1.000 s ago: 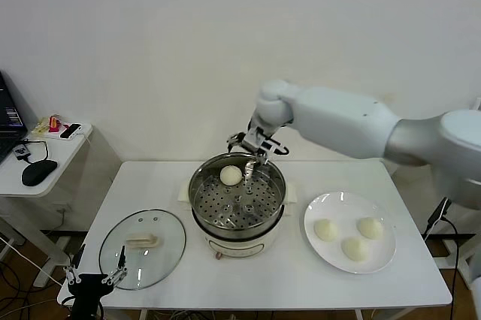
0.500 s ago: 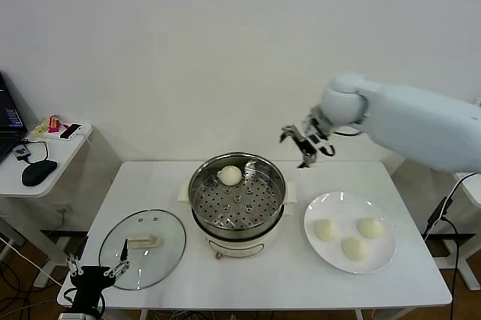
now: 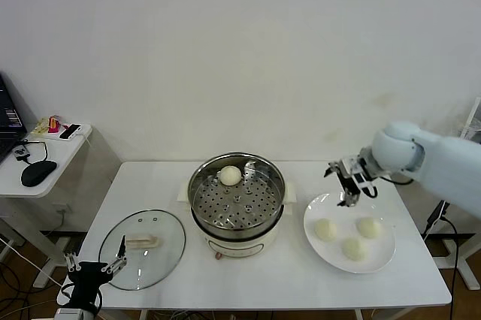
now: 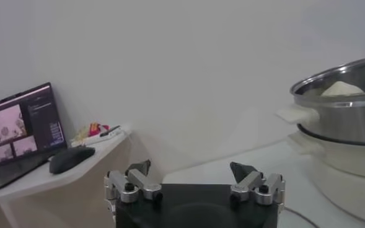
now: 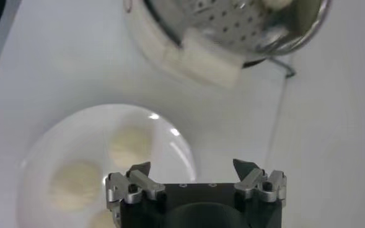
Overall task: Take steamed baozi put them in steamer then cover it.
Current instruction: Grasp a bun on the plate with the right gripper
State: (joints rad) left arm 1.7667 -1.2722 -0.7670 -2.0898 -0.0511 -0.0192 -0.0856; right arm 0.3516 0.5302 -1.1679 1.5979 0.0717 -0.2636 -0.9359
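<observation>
The steamer [image 3: 237, 203] stands mid-table with one baozi [image 3: 230, 175] on its perforated tray at the back; it also shows in the right wrist view [image 5: 232, 25] and the left wrist view [image 4: 343, 118]. Three baozi [image 3: 325, 230] [image 3: 369, 227] [image 3: 355, 248] lie on the white plate [image 3: 385, 256]. My right gripper [image 3: 349, 182] is open and empty, high above the plate's far edge, between the steamer and the plate. The glass cover [image 3: 143, 248] lies flat on the table's front left. My left gripper [image 3: 95, 267] is open and empty at the front left table edge, by the cover.
A side desk [image 3: 41, 161] at the left holds a mouse [image 3: 38, 173], a laptop and small items. In the right wrist view the plate [image 5: 170, 149] with three baozi [image 5: 129, 146] [image 5: 74, 184] lies under the gripper [image 5: 193, 171]. The wall is close behind the table.
My right gripper, empty, has swung from the steamer's back rim to the right and down, to above the plate's far edge. The baozi stays in the steamer. The left gripper has shifted slightly.
</observation>
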